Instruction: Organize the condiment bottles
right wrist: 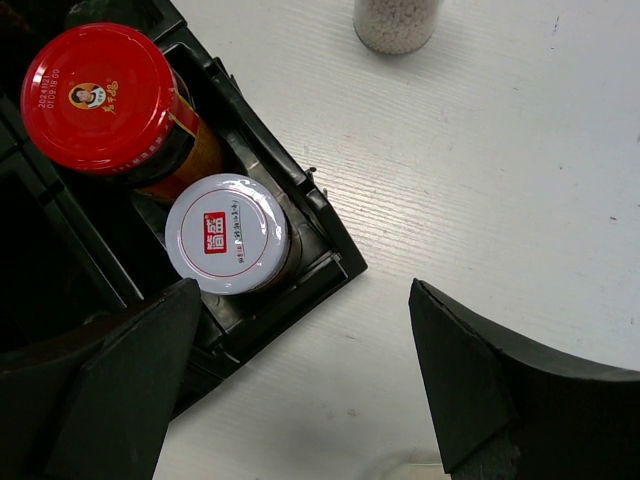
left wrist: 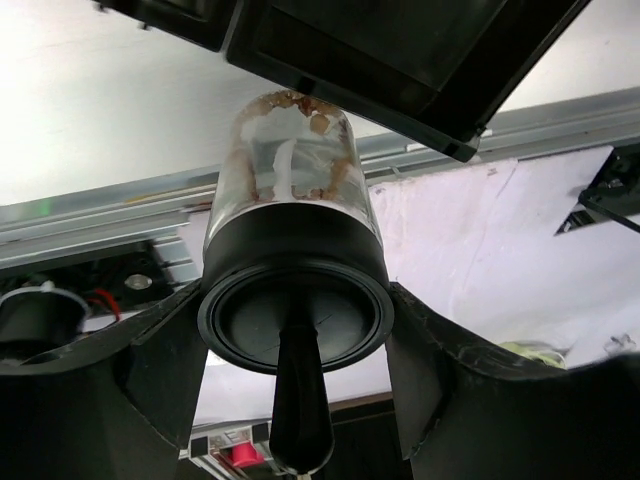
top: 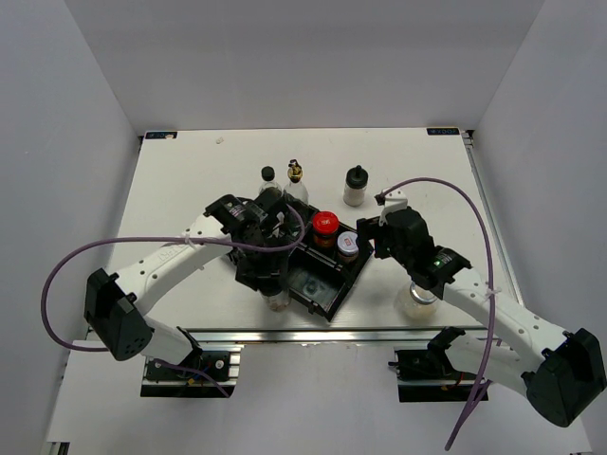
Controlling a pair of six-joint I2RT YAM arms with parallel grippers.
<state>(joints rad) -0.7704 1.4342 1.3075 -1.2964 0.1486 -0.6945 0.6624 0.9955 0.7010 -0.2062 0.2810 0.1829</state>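
My left gripper (top: pixel 273 282) is shut on the black cap (left wrist: pixel 295 315) of a clear bottle (top: pixel 277 301) with brown contents (left wrist: pixel 290 150), just off the near left edge of the black tray (top: pixel 318 284). Whether the bottle touches the table does not show. In the tray stand the red-lidded dark jar (top: pixel 325 224) and the silver-lidded jar (top: pixel 348 245); both also show in the right wrist view, red lid (right wrist: pixel 98 98) and silver lid (right wrist: pixel 227 233). My right gripper (top: pixel 375 237) is open and empty (right wrist: pixel 300 380) over bare table beside the tray's right corner (right wrist: pixel 330 230).
Behind the tray stand a black-capped bottle (top: pixel 268 176), the gold-spouted clear bottle (top: pixel 296 175) and the black-capped white shaker (top: pixel 356 185), its base also in the right wrist view (right wrist: pixel 398 22). The wide clear jar (top: pixel 420 299) sits near the front edge, partly under my right arm.
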